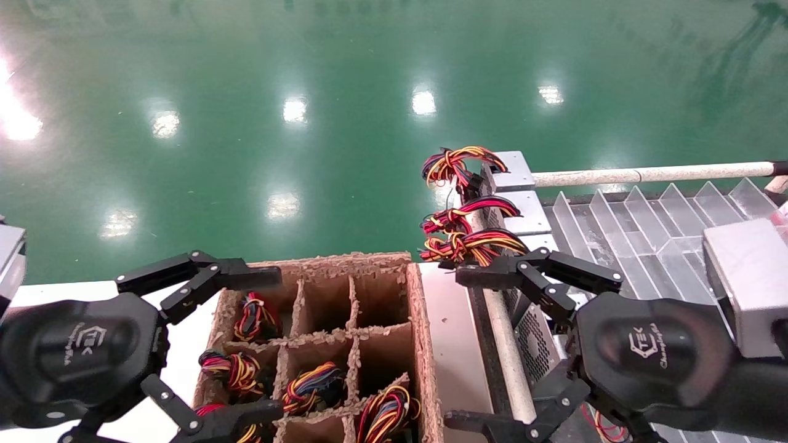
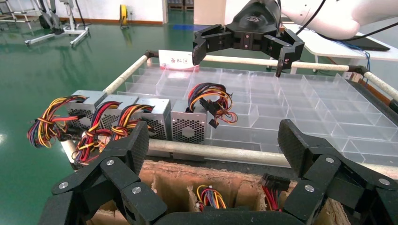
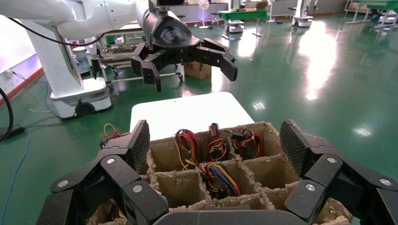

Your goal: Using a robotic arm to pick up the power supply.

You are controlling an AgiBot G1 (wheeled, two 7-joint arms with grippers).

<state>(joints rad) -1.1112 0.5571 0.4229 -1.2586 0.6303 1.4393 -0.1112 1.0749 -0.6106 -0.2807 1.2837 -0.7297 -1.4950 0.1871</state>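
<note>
Several silver-grey power supplies point(image 2: 152, 110) stand in a row at the near end of a clear divider tray point(image 2: 291, 108), their red, yellow and black wire bundles point(image 1: 458, 166) hanging over its edge. The mesh side of the nearest power supply point(image 1: 532, 338) shows below my right gripper point(image 1: 458, 347), which hovers open above the rail beside it, holding nothing. More wire bundles point(image 3: 218, 176) poke out of the compartments of a cardboard box point(image 1: 425, 344). Over the box's left side my left gripper point(image 1: 265, 344) hangs open and empty.
A pale metal rail point(image 2: 225, 152) runs between the box and the tray, and another rail point(image 1: 646, 174) borders the tray's far side. The box rests on a white table point(image 1: 61, 292). Green floor lies beyond. A label card point(image 2: 176, 60) stands at the tray's far end.
</note>
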